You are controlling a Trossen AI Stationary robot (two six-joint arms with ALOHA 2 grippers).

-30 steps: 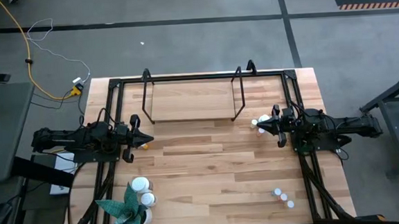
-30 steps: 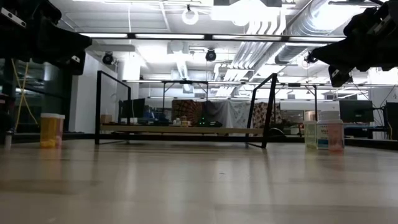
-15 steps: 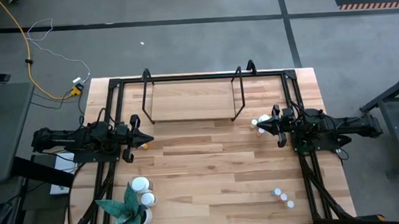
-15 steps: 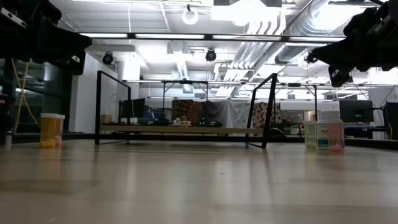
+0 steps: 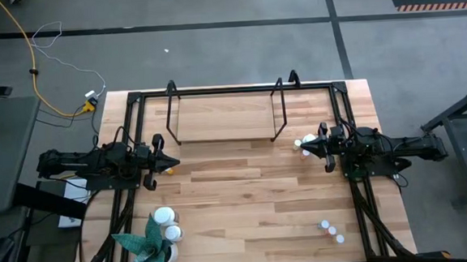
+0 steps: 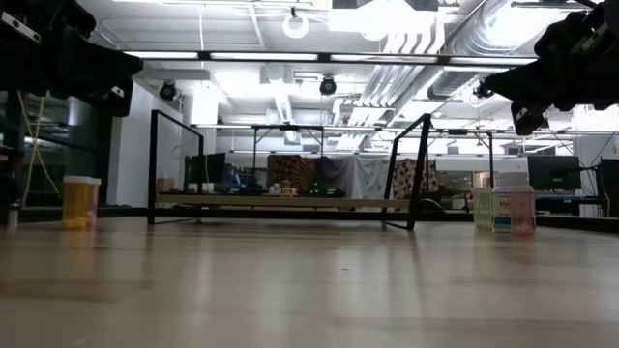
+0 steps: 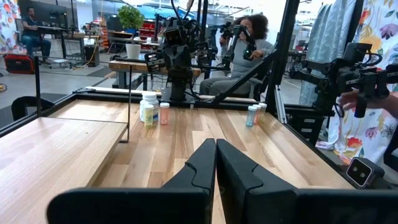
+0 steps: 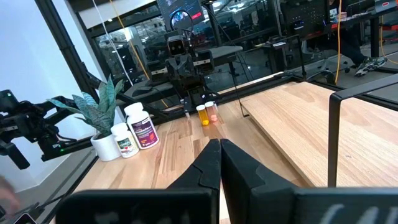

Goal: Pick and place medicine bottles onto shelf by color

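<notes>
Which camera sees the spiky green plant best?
The right wrist view: the plant stands side-on in its white pot. The high view shows only its leaves from above. The low and left wrist views miss it.

Table carrying shelf and bottles
Shelf is sitting at the far edge; bottles and plant are standing near the corners.
</notes>
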